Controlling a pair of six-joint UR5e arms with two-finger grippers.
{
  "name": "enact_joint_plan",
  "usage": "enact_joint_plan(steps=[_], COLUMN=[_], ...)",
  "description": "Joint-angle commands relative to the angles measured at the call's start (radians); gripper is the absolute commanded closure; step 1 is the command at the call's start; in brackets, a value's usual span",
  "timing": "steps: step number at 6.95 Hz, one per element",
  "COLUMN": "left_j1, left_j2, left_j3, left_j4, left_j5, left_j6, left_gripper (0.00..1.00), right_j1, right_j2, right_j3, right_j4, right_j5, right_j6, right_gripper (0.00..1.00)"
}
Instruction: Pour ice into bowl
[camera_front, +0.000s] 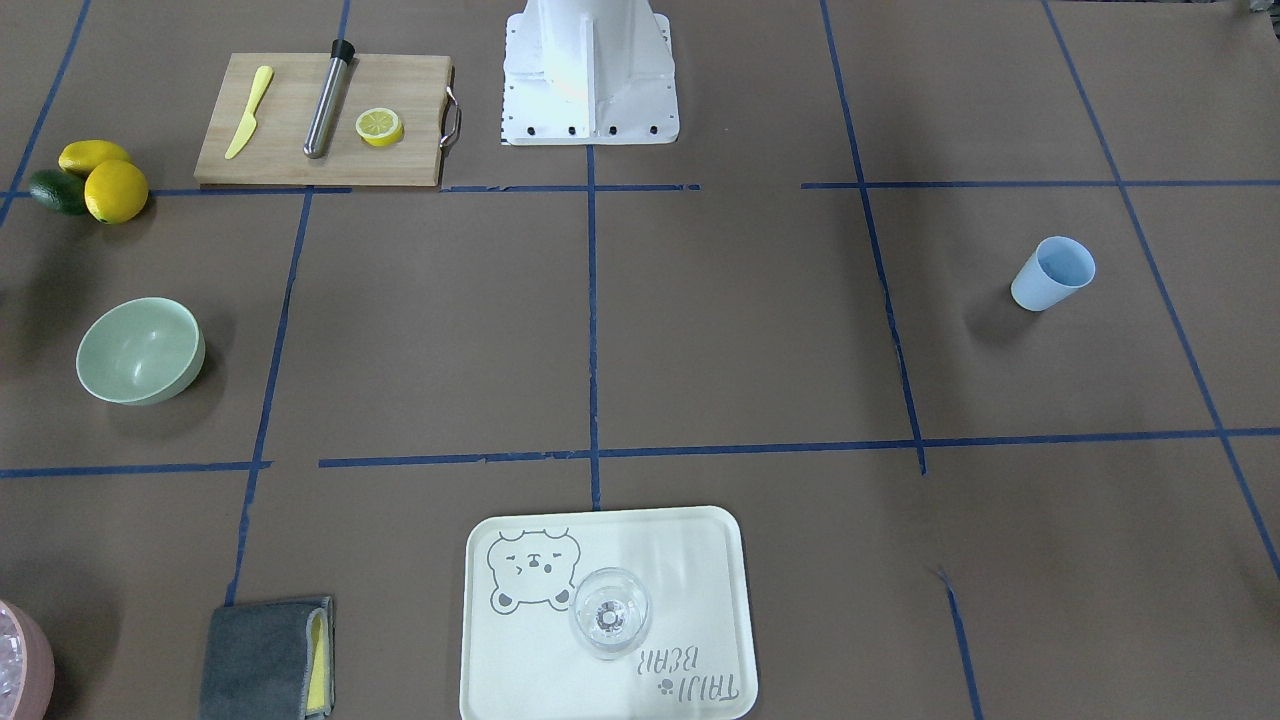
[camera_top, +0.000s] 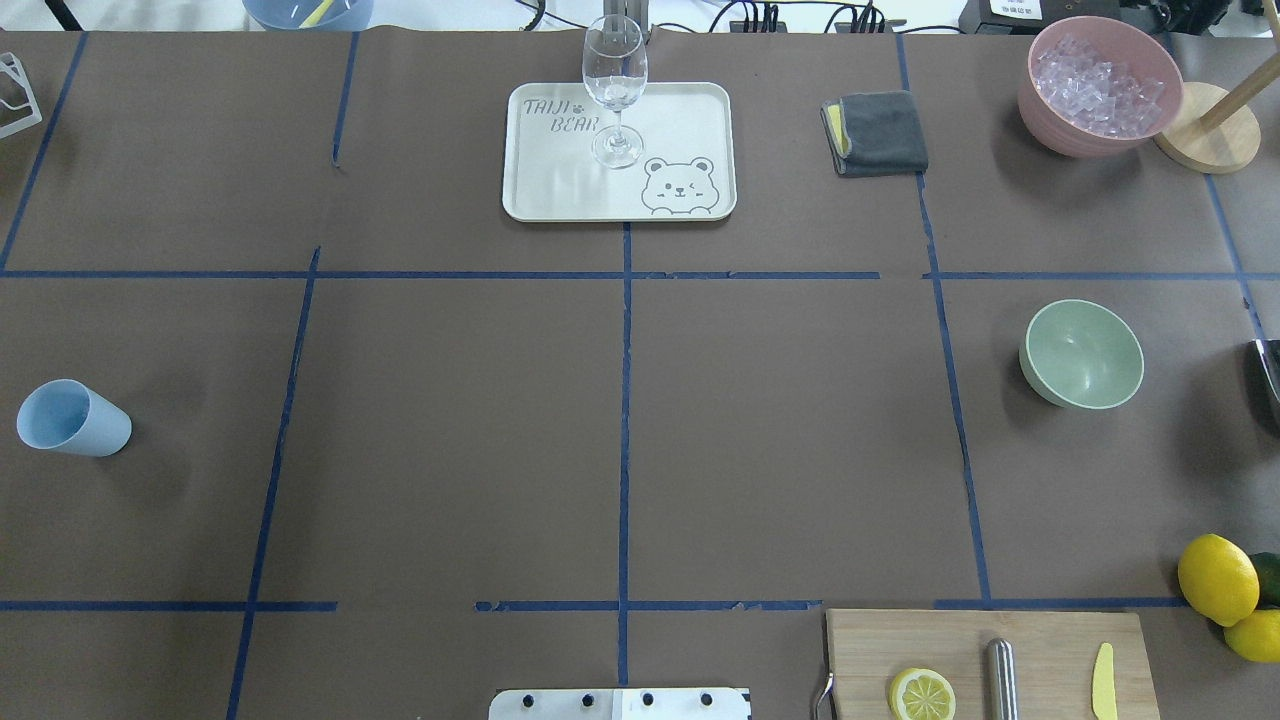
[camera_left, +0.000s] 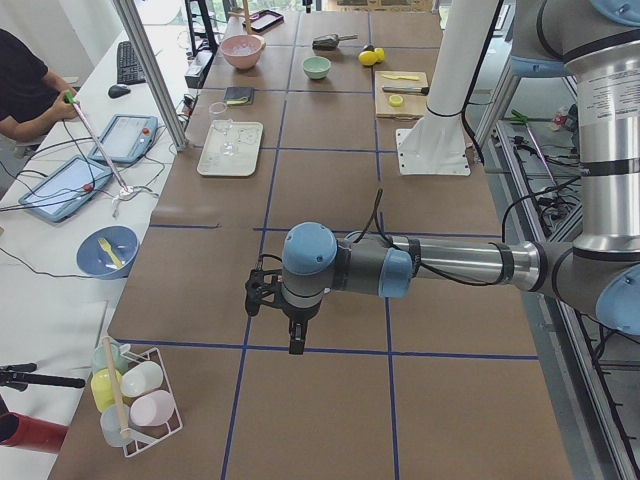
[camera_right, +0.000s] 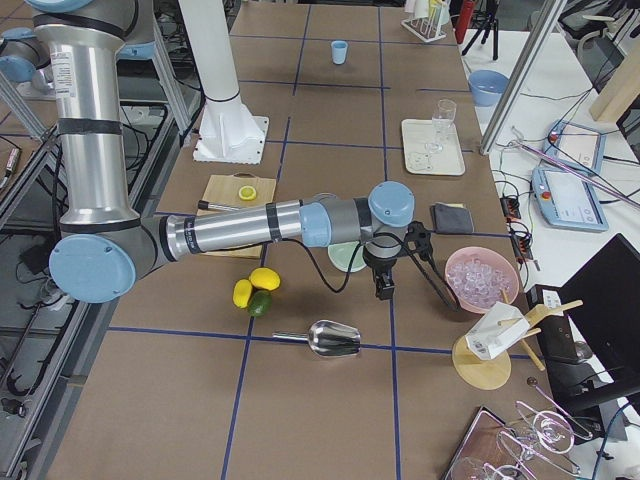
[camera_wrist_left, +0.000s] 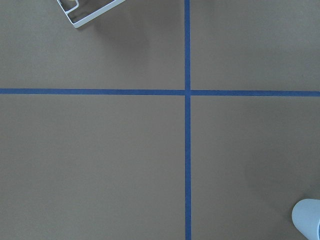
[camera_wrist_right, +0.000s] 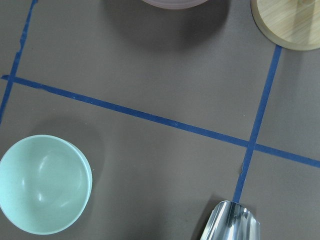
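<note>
Overhead exterior view, working outward from the robot: the pale green bowl (camera_top: 1082, 353) stands upright and empty on the tabletop (camera_top: 620, 420) at the right side. Beyond it, at the far right corner, the ice (camera_top: 1098, 82) is heaped in a pink container (camera_top: 1040, 120), well apart from the bowl. A metal scoop (camera_right: 332, 340) lies on the tabletop toward the right end, near the bowl but not touching it. The right fingers (camera_right: 383, 290) hang above the tabletop between bowl and pink container; only the side view shows them, so I cannot tell how far open they are. The same goes for the left fingers (camera_left: 297, 340), poised over the opposite end. The cubes look hard, slick and loose, probably light singly and too small to pinch reliably. They would likely skid and bounce on landing. The sensible hold seems to be the scoop's thin handle, or else the pink container's rim, which, loaded, may be heavy and smooth. The bowl looks light enough to slide if knocked.
</note>
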Motion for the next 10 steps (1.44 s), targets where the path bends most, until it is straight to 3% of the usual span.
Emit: enact_joint_plan(steps=[1,10], left_j1=[0.005,0.005], left_j2=[-0.002,0.009], left_j3=[0.011,-0.002], left_j4=[-0.001,0.006], left_j5=[0.006,0.003], left_j6=[0.062,0.072], left_gripper=[0.0,0.0], right_j1=[0.0,-0.028], right_j2=[-0.01,-0.028], right_j3=[0.006,0.003], right_j4=[0.002,0.006], right_j5=[0.004,0.01], right_j6=[-0.002,-0.003], right_gripper=[0.0,0.0])
